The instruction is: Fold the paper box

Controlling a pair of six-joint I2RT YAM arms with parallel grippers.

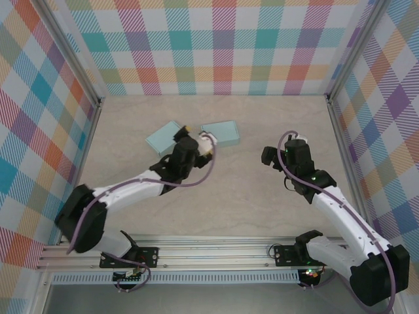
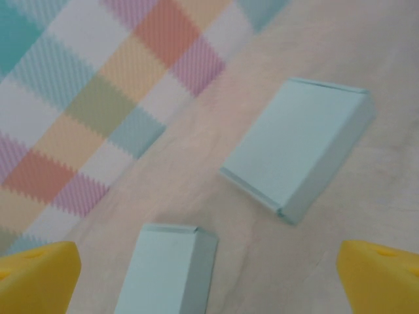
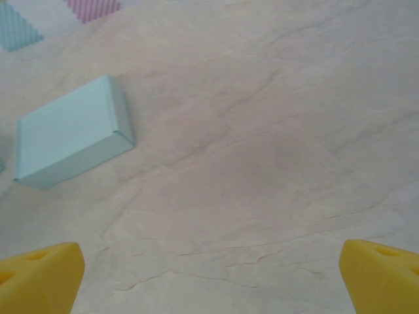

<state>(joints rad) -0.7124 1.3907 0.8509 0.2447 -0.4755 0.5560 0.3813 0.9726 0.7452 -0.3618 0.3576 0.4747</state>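
— What do they stand on?
— A beige, marble-veined counter (image 1: 216, 203), with pastel plaid wall panels (image 1: 222, 46) on three sides.
— The tools?
— The left tool (image 1: 207, 140) and the right tool (image 1: 270, 156) both gape wide and grip nothing.
— Anything hard to see?
— The left wrist view cuts off the left pale teal paper box (image 1: 162, 137) at the frame's bottom edge.
— And the other?
— The right pale teal paper box (image 1: 221, 133) lies flat and closed at mid-counter, just beyond the left tool.
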